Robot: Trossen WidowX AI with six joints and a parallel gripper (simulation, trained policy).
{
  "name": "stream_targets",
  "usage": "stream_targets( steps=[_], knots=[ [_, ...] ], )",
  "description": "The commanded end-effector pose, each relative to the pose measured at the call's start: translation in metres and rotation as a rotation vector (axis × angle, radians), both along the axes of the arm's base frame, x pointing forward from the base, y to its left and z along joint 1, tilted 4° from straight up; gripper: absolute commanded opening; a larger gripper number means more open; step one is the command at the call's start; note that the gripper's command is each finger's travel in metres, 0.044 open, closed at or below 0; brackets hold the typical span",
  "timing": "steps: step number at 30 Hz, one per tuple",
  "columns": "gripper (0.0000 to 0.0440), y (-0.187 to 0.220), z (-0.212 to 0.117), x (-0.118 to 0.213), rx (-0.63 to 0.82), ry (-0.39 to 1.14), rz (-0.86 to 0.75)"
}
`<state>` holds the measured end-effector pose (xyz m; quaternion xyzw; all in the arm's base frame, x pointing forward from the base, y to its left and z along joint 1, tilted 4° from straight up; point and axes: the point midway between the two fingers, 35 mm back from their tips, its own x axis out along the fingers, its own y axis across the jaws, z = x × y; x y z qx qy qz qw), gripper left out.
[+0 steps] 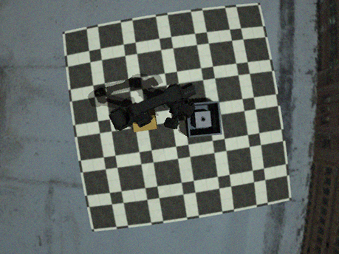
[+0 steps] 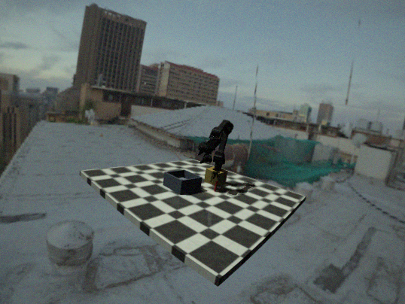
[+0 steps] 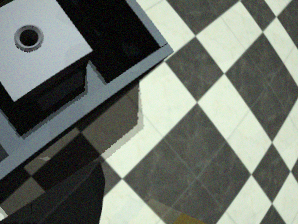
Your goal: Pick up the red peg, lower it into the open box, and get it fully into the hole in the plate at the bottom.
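The red peg stands upright on the checkered board in the exterior view, to the right of the box and in front of the yellow block. The arm hides it in the top view, and the wrist view does not show it. The open blue-grey box holds a pale plate with a round hole, which looks empty. My gripper is open and empty, held high above the board. It is tilted and near the box's side; one dark finger shows at the lower left of the wrist view.
A yellow block sits under the arm, beside the box and behind the peg in the exterior view. The checkered board has edges well beyond these things.
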<state>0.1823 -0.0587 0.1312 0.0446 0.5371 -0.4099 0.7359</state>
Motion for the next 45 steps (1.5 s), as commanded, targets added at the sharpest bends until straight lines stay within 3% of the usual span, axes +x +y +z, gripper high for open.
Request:
stream_targets(
  steps=[1, 18, 45],
  knots=[
    [0.044, 0.02, -0.005, 0.005, 0.06, 0.023, 0.001],
    [0.044, 0.118, -0.041, 0.008, 0.245, 0.165, -0.043],
    [0.044, 0.158, -0.119, 0.013, 0.317, 0.195, -0.067]
  ],
)
